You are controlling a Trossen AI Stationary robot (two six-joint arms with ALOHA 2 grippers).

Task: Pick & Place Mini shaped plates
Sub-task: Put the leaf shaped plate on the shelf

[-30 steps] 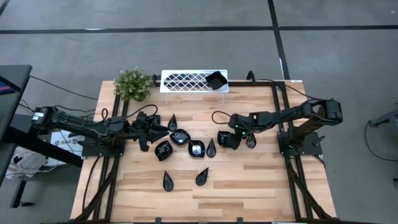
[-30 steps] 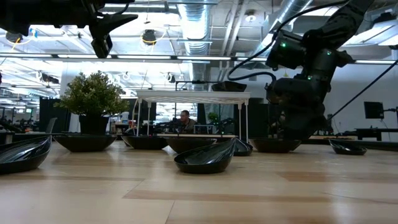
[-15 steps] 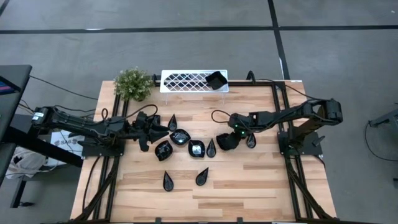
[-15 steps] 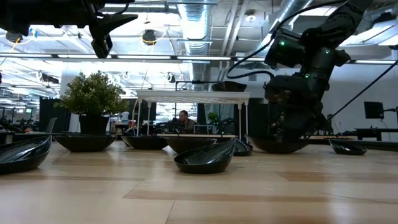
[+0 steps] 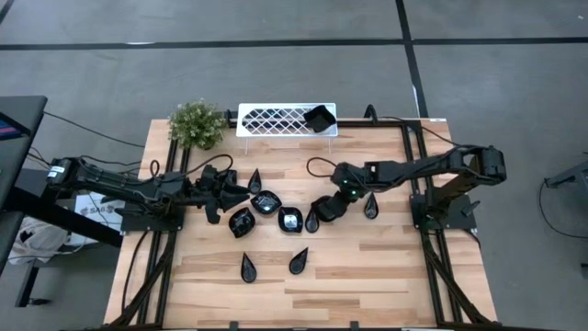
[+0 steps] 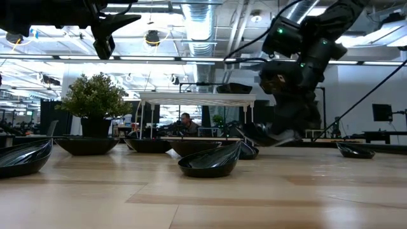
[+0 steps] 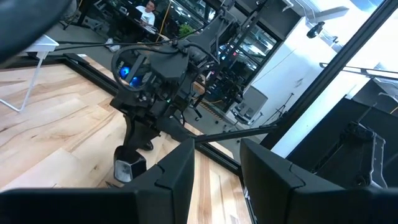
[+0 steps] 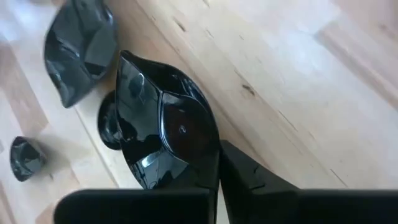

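Black little dishes [image 5: 265,204] sit clustered mid-table, so your left gripper [image 5: 241,194] waits beside them near the left edge, fingers spread and empty. Move right: your right gripper [image 5: 323,211] pinches one dish [image 8: 163,127] by its rim, tilted and lifted clear of the wood, likely bound for the white tray [image 5: 276,119] at the far edge.

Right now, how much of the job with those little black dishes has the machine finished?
Hardly any. One dish already sits on the white tray. The right gripper has its jaws shut on a second dish, lifted just off the table. About eight more dishes lie on the wood. The left gripper waits open near them.
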